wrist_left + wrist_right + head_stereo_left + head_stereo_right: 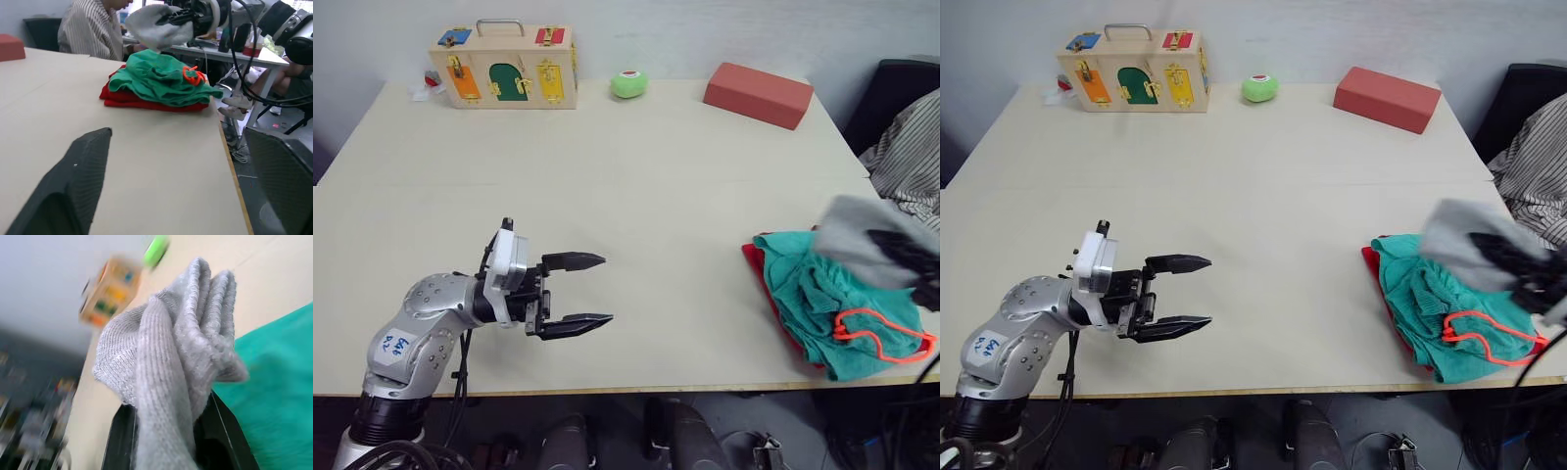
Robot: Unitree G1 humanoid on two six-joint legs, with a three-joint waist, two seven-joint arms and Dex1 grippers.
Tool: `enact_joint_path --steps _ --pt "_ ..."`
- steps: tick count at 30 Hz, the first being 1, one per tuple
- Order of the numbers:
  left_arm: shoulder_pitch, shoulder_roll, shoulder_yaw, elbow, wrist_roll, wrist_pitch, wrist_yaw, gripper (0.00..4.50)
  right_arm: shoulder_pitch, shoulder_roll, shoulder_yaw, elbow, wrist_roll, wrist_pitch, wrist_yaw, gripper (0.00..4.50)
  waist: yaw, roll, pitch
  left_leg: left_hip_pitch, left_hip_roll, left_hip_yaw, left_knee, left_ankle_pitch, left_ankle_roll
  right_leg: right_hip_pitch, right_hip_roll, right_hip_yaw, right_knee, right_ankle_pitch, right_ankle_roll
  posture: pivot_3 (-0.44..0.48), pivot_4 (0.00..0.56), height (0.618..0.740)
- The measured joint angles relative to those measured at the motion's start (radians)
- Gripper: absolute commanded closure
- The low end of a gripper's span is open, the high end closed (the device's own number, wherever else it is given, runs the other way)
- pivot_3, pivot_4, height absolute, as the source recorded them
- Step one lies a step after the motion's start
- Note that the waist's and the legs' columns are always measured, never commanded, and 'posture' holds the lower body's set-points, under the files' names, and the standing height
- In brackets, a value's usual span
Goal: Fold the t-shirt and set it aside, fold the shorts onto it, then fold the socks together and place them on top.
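So I'm looking down at the big beige surface, and it's carrying everything right now. Over at its near right corner the shorts are sitting folded on top of the t-shirt, teal over red, with the orange drawstring looping across the top and the red peeking out along the left edge of the pile. The pile is lying close to the surface's front edge. My right tool is hanging just above that pile and it's gripping the socks, the grey knit bunched up between its black fingers. My left tool is hovering over the near left part of the surface, well apart from the clothes, fingers spread and grasping nothing. Along the far edge I'm seeing a wooden latch box, a salmon-red block and a little green ball between them. A person in a striped shirt is sitting off beyond the right side.
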Motion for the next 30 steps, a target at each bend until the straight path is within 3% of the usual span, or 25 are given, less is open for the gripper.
enact_joint_path --steps 5,15,22,27,28,30 --pt "0.005 -0.004 -0.027 0.003 0.002 -0.002 -0.014 0.0 0.087 0.044 -0.052 0.048 -0.003 -0.102 -0.091 4.3 -0.003 0.0 0.0 0.001 0.0 0.004 -0.001 0.0 0.001 0.0 0.0 0.004 -0.002 0.002 0.003 0.0 0.15 0.74" --pt "-0.001 0.009 -0.036 0.037 0.005 0.002 -0.02 0.0 0.04 0.197 0.127 0.071 -0.064 -0.196 -0.241 4.3 -0.009 0.001 0.0 0.003 0.0 0.006 -0.005 0.003 0.0 -0.001 0.0 0.007 -0.002 0.004 0.003 0.0 0.15 0.74" --pt "-0.002 0.015 -0.036 0.073 0.027 -0.004 -0.021 0.0 0.065 0.172 0.128 0.096 -0.041 -0.186 -0.244 1.91 -0.008 0.002 0.0 0.003 -0.001 0.006 -0.006 0.003 0.001 -0.001 0.0 0.007 -0.002 0.004 0.003 0.0 0.15 0.74" --pt "0.006 0.041 -0.032 0.09 0.043 -0.015 -0.037 0.0 0.214 0.041 0.049 0.081 -0.018 -0.074 -0.154 0.24 -0.001 0.002 0.0 0.003 -0.001 0.007 -0.007 0.003 0.001 -0.001 0.0 0.007 -0.004 0.004 0.003 0.0 0.15 0.74" --pt "0.01 0.048 -0.025 0.101 0.044 -0.016 -0.042 0.0 0.251 0.007 0.018 0.081 -0.018 -0.042 -0.119 0.03 0.004 0.002 -0.001 0.003 -0.001 0.007 -0.007 0.003 0.002 -0.001 0.0 0.007 -0.004 0.004 0.003 0.0 0.15 0.74" --pt "0.019 0.062 -0.011 0.125 0.049 -0.018 -0.046 0.0 0.33 -0.067 -0.068 0.081 -0.048 0.028 -0.009 0.03 0.009 0.002 -0.001 0.003 -0.001 0.007 -0.007 0.002 0.003 -0.001 0.0 0.007 -0.005 0.004 0.003 0.0 0.15 0.74"
